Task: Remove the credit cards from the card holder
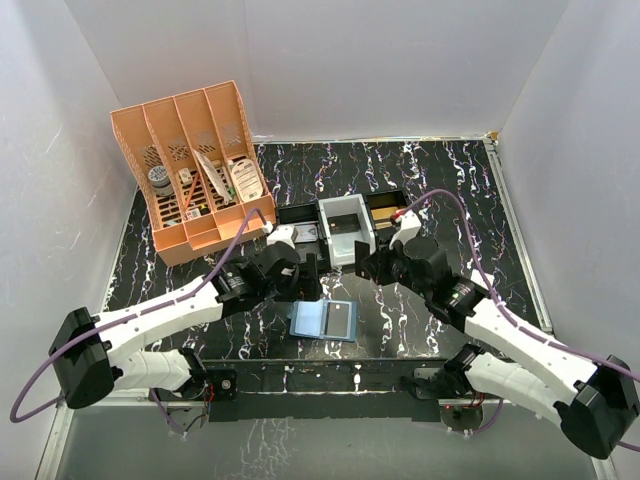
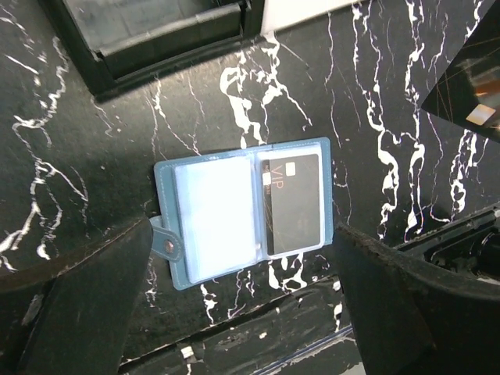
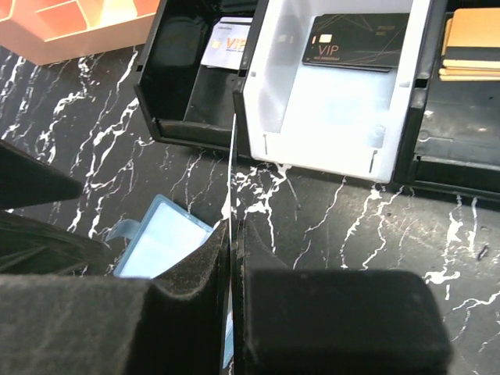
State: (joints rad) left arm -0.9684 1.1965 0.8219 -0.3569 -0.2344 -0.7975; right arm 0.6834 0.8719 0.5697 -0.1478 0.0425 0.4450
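The teal-blue card holder (image 1: 323,320) lies open and flat on the marbled table in front of the arm bases. In the left wrist view the card holder (image 2: 215,223) shows a black credit card (image 2: 293,205) in its right pocket, and its left pocket looks pale blue. My left gripper (image 2: 244,228) is open and hovers above the holder with a finger on each side, touching nothing. My right gripper (image 3: 237,234) is shut on a thin credit card (image 3: 233,156) seen edge-on. It holds the card above the table, between the holder and the trays.
A white tray (image 3: 269,117) holds a black VIP card (image 3: 355,39). A black tray (image 3: 168,94) on its left holds a white VIP card (image 3: 226,43). A black tray (image 3: 461,156) on its right holds gold cards (image 3: 473,47). An orange desk organiser (image 1: 195,165) stands at the back left.
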